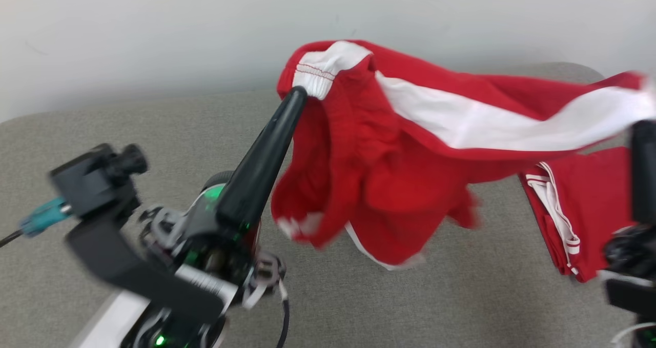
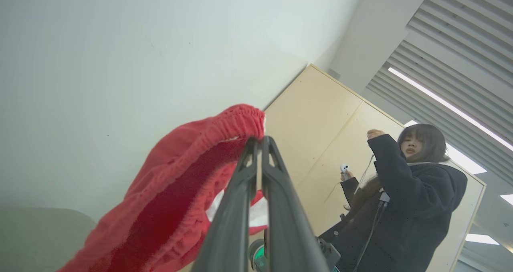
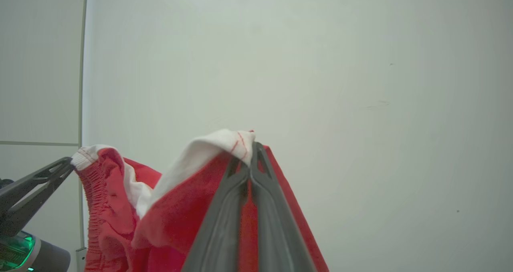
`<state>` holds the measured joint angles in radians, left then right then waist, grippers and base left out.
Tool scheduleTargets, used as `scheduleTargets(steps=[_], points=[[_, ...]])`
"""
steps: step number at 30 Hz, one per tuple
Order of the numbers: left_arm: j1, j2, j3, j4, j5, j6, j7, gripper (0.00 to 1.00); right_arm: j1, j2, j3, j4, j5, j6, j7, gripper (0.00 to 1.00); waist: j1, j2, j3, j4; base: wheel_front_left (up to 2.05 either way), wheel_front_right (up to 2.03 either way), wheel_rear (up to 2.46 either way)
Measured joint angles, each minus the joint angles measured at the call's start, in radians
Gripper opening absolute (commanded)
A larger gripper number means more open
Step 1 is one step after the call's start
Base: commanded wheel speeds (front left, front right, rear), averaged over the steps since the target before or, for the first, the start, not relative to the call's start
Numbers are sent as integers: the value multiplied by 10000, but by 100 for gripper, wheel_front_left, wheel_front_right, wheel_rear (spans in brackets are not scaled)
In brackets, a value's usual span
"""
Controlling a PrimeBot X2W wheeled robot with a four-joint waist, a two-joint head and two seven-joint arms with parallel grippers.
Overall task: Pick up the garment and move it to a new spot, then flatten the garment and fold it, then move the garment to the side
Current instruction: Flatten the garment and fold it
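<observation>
The garment (image 1: pixel 389 148) is red with a broad white stripe and an elastic waistband, and it hangs in the air, stretched between both grippers above the grey table (image 1: pixel 154 132). My left gripper (image 1: pixel 300 94) is shut on the waistband's left end; in the left wrist view its tips (image 2: pixel 259 140) pinch the gathered red band (image 2: pixel 224 123). My right gripper (image 3: pixel 252 147) is shut on the garment's (image 3: pixel 208 200) white-edged corner, and its dark finger (image 1: pixel 643 158) stands at the head view's right edge. The left gripper (image 3: pixel 68 166) also appears in the right wrist view, holding the other end.
A second red garment (image 1: pixel 584 209), folded, with white trim, lies on the table at the right. A pale wall (image 1: pixel 154 30) runs behind the table. A person (image 2: pixel 404 200) in a dark jacket stands beside a light wooden panel (image 2: pixel 320 115).
</observation>
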<state>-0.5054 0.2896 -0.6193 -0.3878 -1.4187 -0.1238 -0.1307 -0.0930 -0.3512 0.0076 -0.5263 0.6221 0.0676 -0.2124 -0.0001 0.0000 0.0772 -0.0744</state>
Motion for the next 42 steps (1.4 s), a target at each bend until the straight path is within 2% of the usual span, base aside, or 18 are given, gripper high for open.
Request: scheduleTargets(steps=[2, 4, 6, 8, 11, 14, 16, 18, 20, 22, 25, 31, 36, 42], points=[[125, 105, 176, -813, -151, -2, 50, 0, -28, -94, -322, -359, 186, -6, 21, 0, -1, 0, 2, 66, 0, 0, 0], [134, 297, 299, -1195, -299, 82, 153, 0, -267, -182, -466, -232, 230, -159, 314, 0, -1, 0, 57, 103, 0, 0, 0], [130, 387, 433, -936, -293, 548, 178, 0, -758, -217, -280, 305, 416, -161, 725, 0, 0, 0, 160, 116, 0, 0, 0], [118, 391, 537, -221, -297, 963, 249, 0, -1332, -199, 169, 1177, 462, -278, 1231, 0, 0, 0, 299, 119, 0, 0, 0], [-182, 236, 855, 1687, -291, 1595, 280, 0, -2748, -29, 886, 2903, 497, -416, 1896, 0, 0, 0, 575, 108, 0, 0, 0], [-1524, -130, 1384, 3682, -121, 2033, 127, 0, -4907, 343, 1039, 4462, 573, -591, 2196, 0, 3, 2, 886, 80, 0, 0, 0], [-2735, -483, 1611, 4176, -121, 2004, 98, 0, -6254, 558, 773, 4805, 652, -706, 2144, 0, 6, 3, 1074, 58, 0, 0, 0], [-3866, -876, 1641, 4272, -121, 1772, 107, 0, -7162, 546, 387, 4828, 702, -775, 1962, 0, 4, 2, 1228, 49, 0, 0, 0], [-4523, -1016, 1557, 4289, -119, 1569, 217, 0, -7473, 345, 199, 4815, 688, -811, 1900, 0, 3, 2, 1331, 68, 0, 0, 0], [-4629, -1001, 1501, 4320, -82, 1572, 259, 0, -7431, 259, 163, 4811, 692, -821, 1910, 0, 3, 2, 1357, 95, 0, 0, 0], [-4243, -591, 1212, 4443, 48, 1499, 502, 0, -6897, 159, 535, 4815, 683, -807, 2265, 0, 2, 1, 1458, 127, 0, 0, 0], [-2569, 360, -552, 5912, 1407, 1680, 1149, 0, -3971, 69, 1586, 5108, 539, -788, 3377, 0, 3, 2, 1881, 35, 0, 0, 0], [-2050, 968, -1674, 6961, 2334, 1632, 1699, 0, -2947, 192, 2144, 5783, 610, -761, 3893, 0, 1, 3, 2396, -161, 0, 0, 0], [-2239, 1191, -2161, 7837, 2872, 934, 1935, 0, -2880, 63, 2199, 6351, 608, -550, 3983, 0, 3, 3, 2770, -470, 0, 0, 0]])
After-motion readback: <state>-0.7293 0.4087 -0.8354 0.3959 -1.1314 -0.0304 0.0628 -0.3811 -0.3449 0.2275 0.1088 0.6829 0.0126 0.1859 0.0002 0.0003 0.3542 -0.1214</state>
